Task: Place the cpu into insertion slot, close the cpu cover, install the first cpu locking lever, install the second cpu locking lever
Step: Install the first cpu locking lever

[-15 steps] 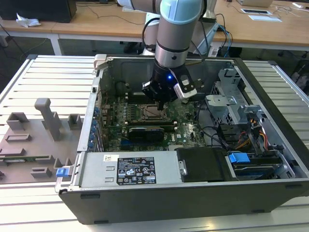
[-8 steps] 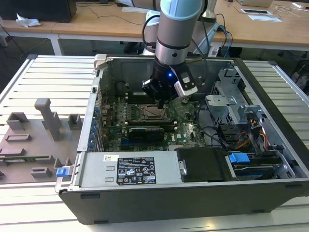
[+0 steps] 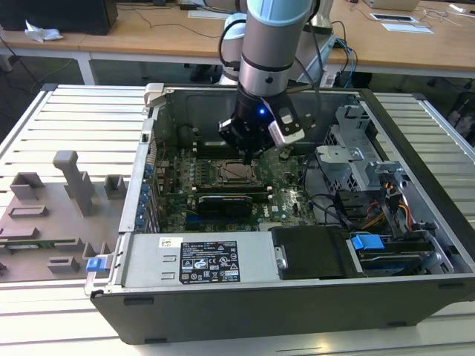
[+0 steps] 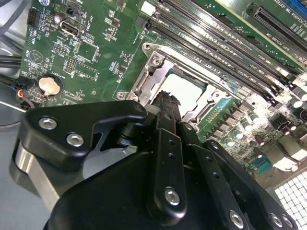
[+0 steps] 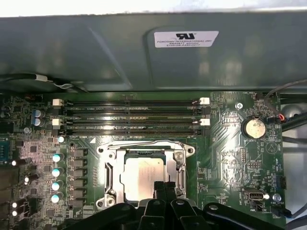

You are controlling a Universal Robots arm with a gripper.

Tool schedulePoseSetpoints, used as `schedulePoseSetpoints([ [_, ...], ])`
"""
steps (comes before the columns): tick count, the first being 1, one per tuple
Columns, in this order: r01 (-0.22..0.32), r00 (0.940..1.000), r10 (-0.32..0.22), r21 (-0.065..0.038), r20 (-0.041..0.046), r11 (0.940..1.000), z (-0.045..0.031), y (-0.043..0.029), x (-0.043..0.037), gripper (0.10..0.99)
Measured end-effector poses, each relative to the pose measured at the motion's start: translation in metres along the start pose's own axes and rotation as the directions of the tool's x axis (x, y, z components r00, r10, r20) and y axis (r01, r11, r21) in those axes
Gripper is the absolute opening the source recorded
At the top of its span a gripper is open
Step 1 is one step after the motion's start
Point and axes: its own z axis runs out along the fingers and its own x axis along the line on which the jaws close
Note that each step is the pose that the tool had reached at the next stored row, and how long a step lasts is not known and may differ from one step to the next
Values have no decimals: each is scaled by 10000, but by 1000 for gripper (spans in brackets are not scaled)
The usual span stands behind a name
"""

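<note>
The cpu [image 5: 142, 173] lies flat in the insertion slot [image 3: 236, 173] on the green motherboard, its silver top showing through the cut-out of the cpu cover [image 5: 111, 171]. That cover lies down over the chip, and a thin metal lever rod [image 5: 144, 142] runs along the socket's far edge. My gripper [image 5: 163, 185] hangs just above the socket's edge with its black fingers pressed together and nothing between them. In the second wrist view the fingertips [image 4: 165, 99] overlap the cpu [image 4: 184, 88] and cover [image 4: 149, 75]. My gripper [image 3: 249, 157] is directly over the socket in the exterior view.
Long black memory slots [image 5: 129, 115] and a coin battery [image 5: 253, 128] flank the socket. The open case holds a black card [image 3: 223, 204], a power supply [image 3: 197, 261] and a drive cage with cables [image 3: 364, 170]. A grey fixture plate [image 3: 52, 215] lies outside at the exterior view's left.
</note>
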Motion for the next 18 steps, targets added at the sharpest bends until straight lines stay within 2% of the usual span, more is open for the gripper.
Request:
schedulePoseSetpoints([
  [5, 0, 10000, 0, 0, 0, 10000, -43, 3, 1, 106],
  [11, 0, 10000, 0, 1, 0, 10000, -177, 14, 6, 106],
  [13, 0, 10000, 0, 0, 1, 10000, -242, 20, 8, 106],
  [18, 0, 10000, 0, 1, 0, 10000, -258, 21, 8, 106],
])
